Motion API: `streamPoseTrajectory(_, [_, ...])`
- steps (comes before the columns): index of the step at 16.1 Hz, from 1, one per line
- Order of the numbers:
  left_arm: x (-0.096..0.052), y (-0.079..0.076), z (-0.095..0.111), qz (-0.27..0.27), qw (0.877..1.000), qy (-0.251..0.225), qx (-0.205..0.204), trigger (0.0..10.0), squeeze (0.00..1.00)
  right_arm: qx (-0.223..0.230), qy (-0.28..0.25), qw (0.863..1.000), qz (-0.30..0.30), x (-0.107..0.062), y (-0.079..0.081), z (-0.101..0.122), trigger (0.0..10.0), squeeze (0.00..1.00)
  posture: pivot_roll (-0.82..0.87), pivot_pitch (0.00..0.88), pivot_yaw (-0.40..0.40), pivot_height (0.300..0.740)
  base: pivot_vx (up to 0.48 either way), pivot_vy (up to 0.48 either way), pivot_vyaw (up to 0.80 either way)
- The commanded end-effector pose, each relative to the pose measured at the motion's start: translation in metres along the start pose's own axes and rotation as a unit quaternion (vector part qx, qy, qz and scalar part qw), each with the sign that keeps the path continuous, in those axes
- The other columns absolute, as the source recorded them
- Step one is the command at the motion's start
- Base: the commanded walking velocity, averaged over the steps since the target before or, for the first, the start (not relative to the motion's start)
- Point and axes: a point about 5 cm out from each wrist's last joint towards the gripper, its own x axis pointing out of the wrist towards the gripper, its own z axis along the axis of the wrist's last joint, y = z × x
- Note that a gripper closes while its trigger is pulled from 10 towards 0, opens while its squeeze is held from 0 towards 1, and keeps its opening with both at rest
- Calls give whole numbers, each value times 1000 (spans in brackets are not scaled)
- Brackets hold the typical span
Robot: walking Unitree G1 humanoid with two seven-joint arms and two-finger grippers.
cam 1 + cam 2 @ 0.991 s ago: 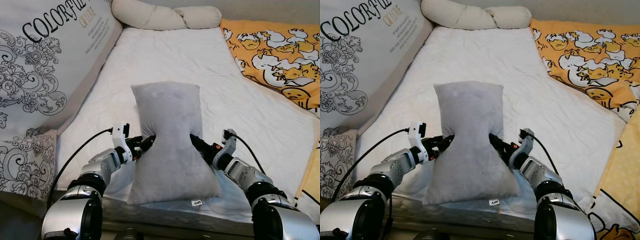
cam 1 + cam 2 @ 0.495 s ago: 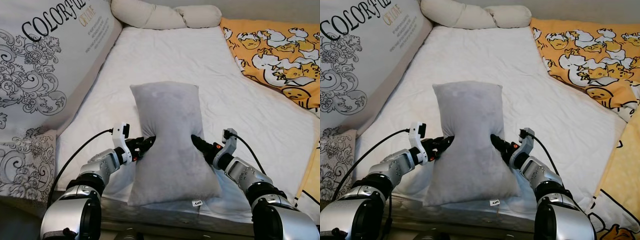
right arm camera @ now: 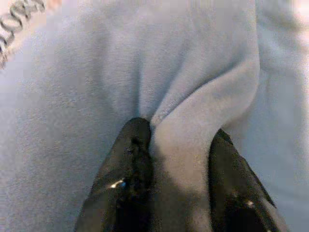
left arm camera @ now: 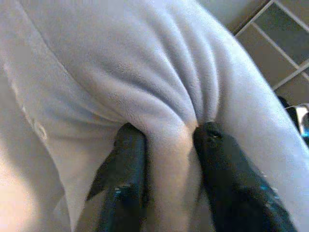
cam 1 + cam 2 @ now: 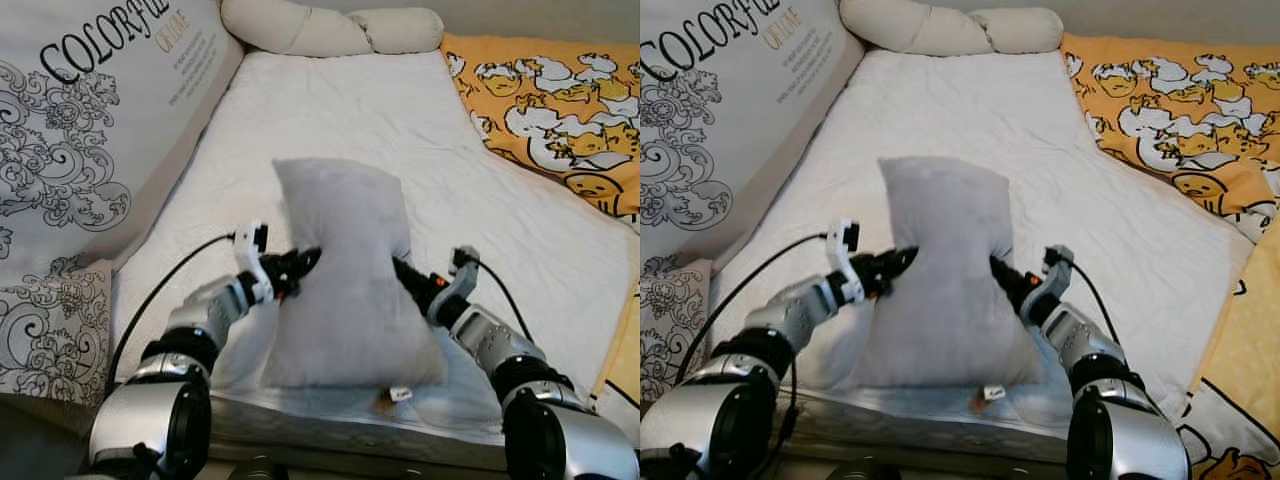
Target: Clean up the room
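Both arms reaching forward, left tool [image 5: 305, 264] and right tool [image 5: 402, 272] pinching grey pillow [image 5: 345, 270], seemingly lifted slightly off bed [image 5: 330, 110]

Bedroom in a home. White quilted mattress cover [image 5: 330, 110] spans the bed. Long cream bolster pillow [image 5: 330, 30] lies across the far end. Yellow cartoon-print blanket [image 5: 555, 100] at right. Large grey printed cushion with black scrollwork and lettering [image 5: 90, 130] props along the left side.
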Motion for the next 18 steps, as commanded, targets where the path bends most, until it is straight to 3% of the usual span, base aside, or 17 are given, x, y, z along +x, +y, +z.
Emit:
streamPoseTrajectory(1, [13, -15, 19, -41, 999, -22, 15, 0, 0, -15, -48, 998, 42, 14, 22, 22, 0, 0, -65, 0, 66, 740, 0, 0, 0])
streamPoseTrajectory(3, [19, -24, 35, -59, 997, -45, 24, 0, 0, -24, -111, 991, 72, 20, 38, 45, 0, 0, -68, 0, 74, 740, 0, 0, 0])
streamPoseTrajectory(6, [22, -30, 51, -59, 994, -63, 63, 0, 0, -39, -153, 982, 102, 20, 53, 62, 0, 0, -65, 0, 84, 740, 0, 0, 0])
streamPoseTrajectory(8, [20, -32, 60, -53, 992, -76, 82, 0, 0, -47, -168, 979, 104, 16, 54, 65, 0, 0, -62, 0, 88, 740, 0, 0, 0])
streamPoseTrajectory(12, [12, -34, 64, -19, 987, -92, 133, 0, 0, -66, -171, 980, 79, 1, 46, 55, 0, 0, -57, 0, 85, 740, 0, 0, 0])
streamPoseTrajectory(14, [9, -33, 56, 11, 982, -72, 172, 0, 0, -76, -161, 981, 78, -6, 47, 45, 0, 0, -84, 0, 103, 740, 0, 0, 0])
streamPoseTrajectory(17, [14, -34, 51, 55, 980, -76, 176, 0, 0, -99, -175, 979, 40, -12, 42, 40, 0, 0, -92, 0, 121, 740, 0, 0, 0])
streamPoseTrajectory(18, [14, -33, 51, 78, 973, -71, 208, 2157, 0, -95, -184, 978, 32, -14, 42, 41, 0, 0, -81, 0, 114, 740, 0, 0, 0])
